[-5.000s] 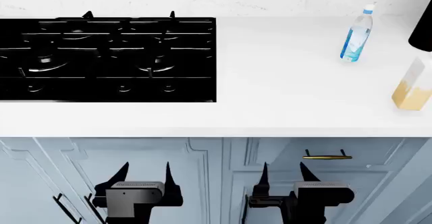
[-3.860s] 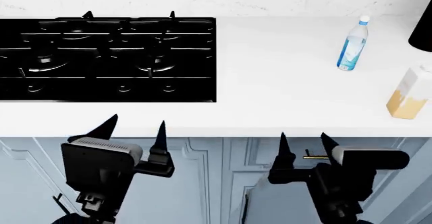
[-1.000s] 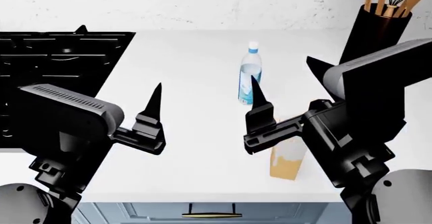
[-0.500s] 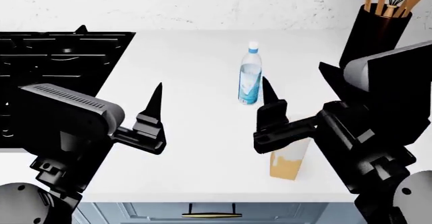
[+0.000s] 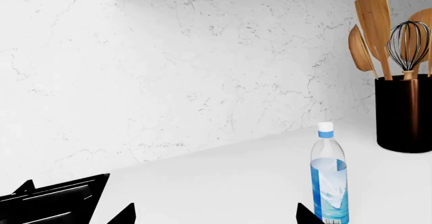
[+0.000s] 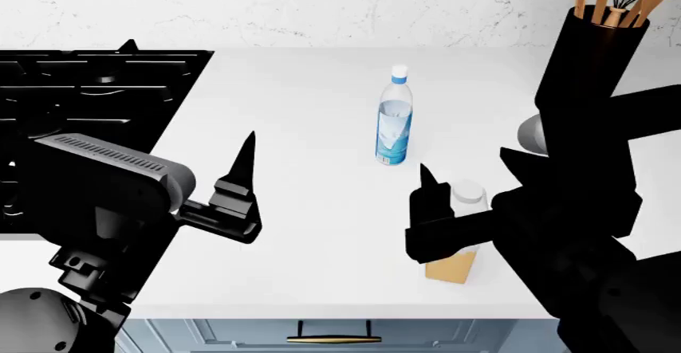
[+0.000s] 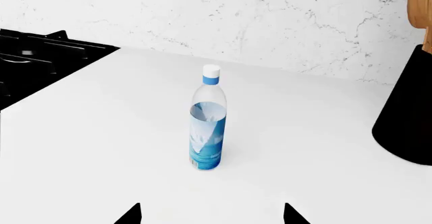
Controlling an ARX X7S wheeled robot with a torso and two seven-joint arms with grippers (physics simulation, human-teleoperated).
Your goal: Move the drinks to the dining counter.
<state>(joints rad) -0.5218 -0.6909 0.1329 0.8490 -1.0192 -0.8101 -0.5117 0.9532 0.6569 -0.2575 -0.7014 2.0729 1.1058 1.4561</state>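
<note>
Step in hand, by judgement: reaching for drinks; none lifted yet. Water bottle (image 6: pixel 393 124) upright on worktop (image 6: pixel 309 106), well right of stove (image 6: pixel 85 98). Carton (image 6: pixel 455 241) nearer robot than bottle, partly hidden by right gripper (image 6: pixel 468 190), jaws apart, not clamped. Left gripper (image 6: pixel 186 158) apart too, empty. Next: close round carton w/o tipping. Dining counter not in view.

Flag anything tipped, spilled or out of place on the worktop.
Nothing stands out. The clear plastic water bottle with blue label stands upright and capped, the white carton with tan base is upright behind the right gripper, and the white worktop shows no spill.
</note>
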